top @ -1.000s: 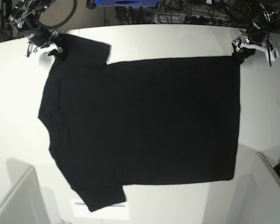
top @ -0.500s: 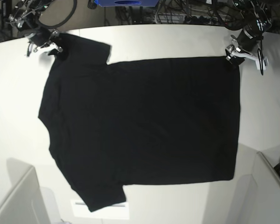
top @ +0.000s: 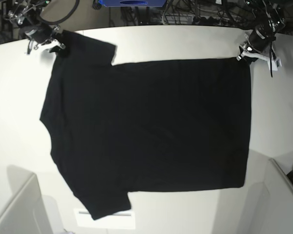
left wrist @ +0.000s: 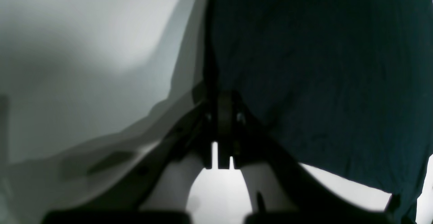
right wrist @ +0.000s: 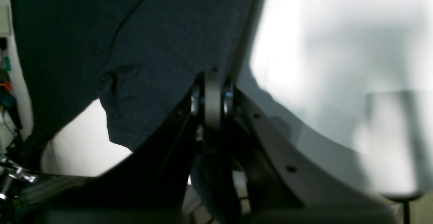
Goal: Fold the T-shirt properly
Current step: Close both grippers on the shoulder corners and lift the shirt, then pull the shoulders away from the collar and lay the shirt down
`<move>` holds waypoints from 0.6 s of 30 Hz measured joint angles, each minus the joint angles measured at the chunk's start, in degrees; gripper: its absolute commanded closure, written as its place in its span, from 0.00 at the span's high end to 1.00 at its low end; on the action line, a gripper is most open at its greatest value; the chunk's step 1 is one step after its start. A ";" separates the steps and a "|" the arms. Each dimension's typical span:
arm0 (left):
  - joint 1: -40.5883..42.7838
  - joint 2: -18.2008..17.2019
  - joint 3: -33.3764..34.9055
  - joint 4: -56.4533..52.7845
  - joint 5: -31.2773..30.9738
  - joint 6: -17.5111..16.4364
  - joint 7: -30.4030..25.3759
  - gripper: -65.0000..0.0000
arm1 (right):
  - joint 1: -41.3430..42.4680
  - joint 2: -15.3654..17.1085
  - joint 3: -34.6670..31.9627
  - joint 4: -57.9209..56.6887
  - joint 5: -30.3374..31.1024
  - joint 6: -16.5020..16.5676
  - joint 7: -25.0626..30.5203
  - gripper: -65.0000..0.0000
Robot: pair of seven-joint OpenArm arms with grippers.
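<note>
No fold made yet: the T-shirt (top: 146,131) lies spread flat, plain black side up, filling the middle of the white table (top: 14,122). At the far-left corner the right gripper (top: 56,45) is clamped on the sleeve; at the far-right corner the left gripper (top: 244,53) pinches the hem corner. Every fold remains. Beyond the far edge, cables and a blue bin (top: 132,3) clutter the room.

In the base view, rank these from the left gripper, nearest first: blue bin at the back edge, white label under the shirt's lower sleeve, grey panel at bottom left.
From the left gripper, shut on the T-shirt corner:
1. Blue bin, top centre.
2. White label, bottom, left of centre.
3. Grey panel, bottom-left corner.
</note>
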 measured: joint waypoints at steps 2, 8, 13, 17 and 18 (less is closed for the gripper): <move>2.38 0.00 -0.02 2.78 -0.13 0.00 -0.02 0.00 | -1.01 -0.11 0.00 1.49 -0.79 -0.02 -0.31 0.00; 8.15 0.00 -0.02 9.55 -0.37 -0.17 0.13 0.00 | -4.07 -0.28 0.02 7.15 -1.64 -0.52 -1.40 0.00; 8.74 0.02 -0.02 10.91 -0.17 0.00 0.42 0.00 | -3.78 -0.28 -0.15 12.55 -1.53 -0.55 -1.70 0.00; 8.28 0.17 -0.02 15.93 -2.32 -0.02 0.37 0.00 | -2.03 -0.26 -0.28 15.37 -1.73 -0.61 -2.19 0.00; 8.26 0.13 -0.02 16.55 -5.31 -0.15 0.35 0.00 | -1.16 -0.24 -0.42 15.47 -1.51 -0.63 -1.92 0.00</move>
